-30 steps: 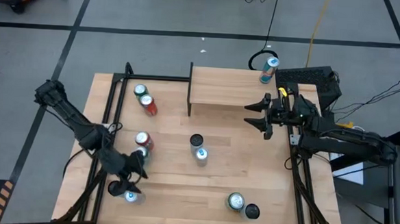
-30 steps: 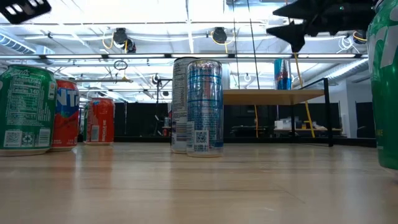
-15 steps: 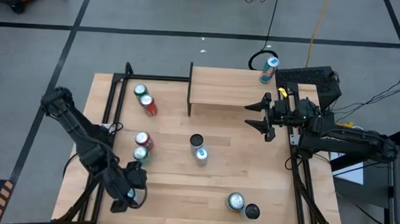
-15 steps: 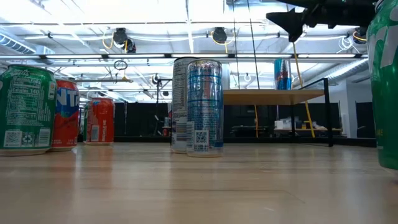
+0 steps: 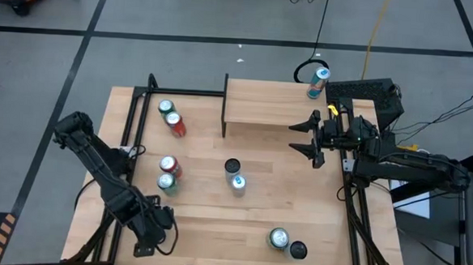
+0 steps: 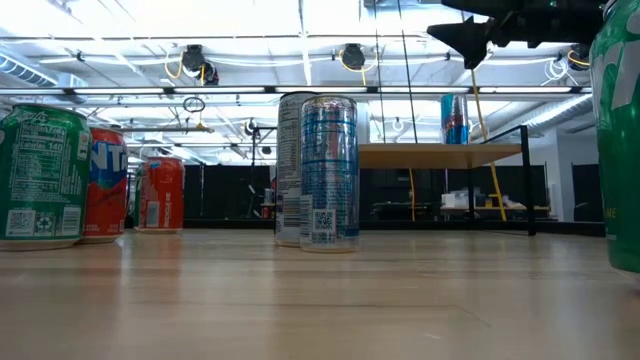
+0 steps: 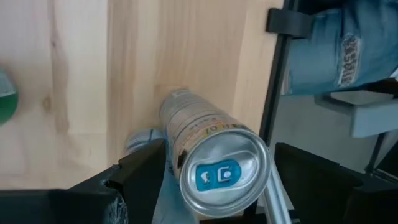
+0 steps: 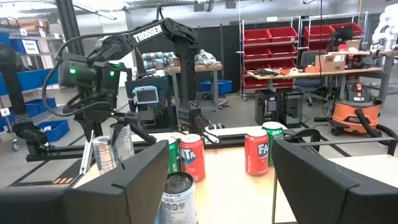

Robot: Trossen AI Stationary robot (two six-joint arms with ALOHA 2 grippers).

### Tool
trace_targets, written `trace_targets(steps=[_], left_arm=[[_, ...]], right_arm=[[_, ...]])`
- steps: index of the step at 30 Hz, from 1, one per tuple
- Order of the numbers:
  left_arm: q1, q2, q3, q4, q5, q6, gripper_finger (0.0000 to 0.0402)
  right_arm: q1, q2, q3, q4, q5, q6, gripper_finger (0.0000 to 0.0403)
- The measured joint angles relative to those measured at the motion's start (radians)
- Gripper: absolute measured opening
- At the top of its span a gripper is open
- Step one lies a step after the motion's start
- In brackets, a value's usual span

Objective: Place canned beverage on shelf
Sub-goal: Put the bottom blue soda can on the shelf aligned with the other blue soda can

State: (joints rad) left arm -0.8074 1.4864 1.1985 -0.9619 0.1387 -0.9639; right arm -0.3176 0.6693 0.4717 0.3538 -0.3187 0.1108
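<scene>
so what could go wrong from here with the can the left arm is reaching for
The left gripper is open over a silver can standing upright near the table's front-left corner, far from the shelf; a loose grip could drop it off the edge. Carrying it across, it may knock the red and green cans. The open right gripper hovers beside the shelf and could block the way.

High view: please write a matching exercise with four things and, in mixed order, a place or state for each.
1. slim blue and white can
2. slim silver can
3. green can
4. right gripper

A. under the open left gripper
B. open and empty, by the shelf's near right corner
C. standing on the light wood shelf, far right corner
D. beside a black can, near right

Pairs: 1-C, 2-A, 3-D, 4-B
</scene>
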Motion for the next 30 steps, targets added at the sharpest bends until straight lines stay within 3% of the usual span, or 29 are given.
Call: trace_targets(steps=[11,18,24,30], left_arm=[[0.000,0.001,0.000,0.002,-0.038,0.008,0.0301],[0.000,0.000,0.034,-0.016,0.004,0.008,0.0301],[-0.035,0.000,0.081,-0.046,-0.100,0.000,0.0301],[-0.063,0.058,0.081,-0.052,-0.104,-0.016,0.0301]], right_arm=[[0.000,0.000,0.000,0.001,0.001,0.007,0.0274],[0.000,0.000,0.000,0.003,0.004,0.015,0.0274],[0.000,0.000,0.000,0.010,0.005,0.015,0.0274],[0.000,0.000,0.000,0.007,0.004,0.009,0.0274]])
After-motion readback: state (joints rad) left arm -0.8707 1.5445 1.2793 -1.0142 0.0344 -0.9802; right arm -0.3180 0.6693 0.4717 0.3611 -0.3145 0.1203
